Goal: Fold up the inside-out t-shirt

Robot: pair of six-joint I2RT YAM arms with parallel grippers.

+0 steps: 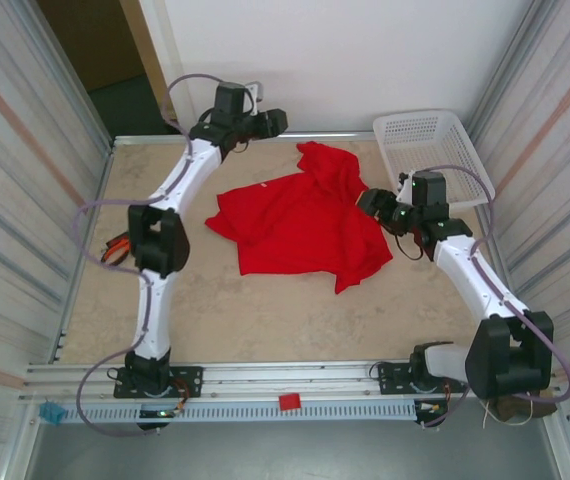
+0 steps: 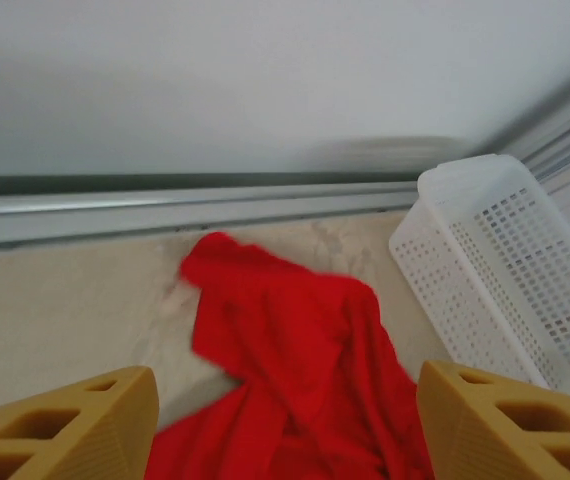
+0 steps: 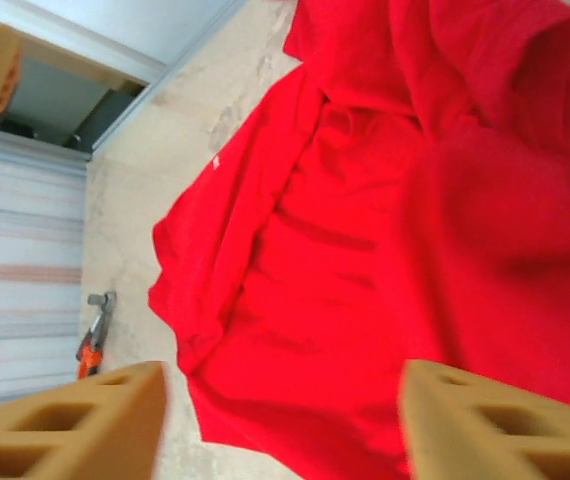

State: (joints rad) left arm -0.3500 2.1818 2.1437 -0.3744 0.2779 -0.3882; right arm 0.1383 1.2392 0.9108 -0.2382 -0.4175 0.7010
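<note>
Barely begun, judging by the t-shirt (image 1: 300, 215): spread loose and rumpled across the far middle of the table (image 1: 265, 320), just beside the white basket (image 1: 435, 150), with no clean fold anywhere. Bright red, soft, creased; bunched into a ridge at the far end, one corner trailing toward the near side. No lettering to make out. Beyond the far end, the left gripper (image 1: 268, 122), jaws wide and empty. Just over the right edge, the right gripper (image 1: 373, 203), jaws likewise wide, holding nothing. Left to do: flattening, then every fold.
</note>
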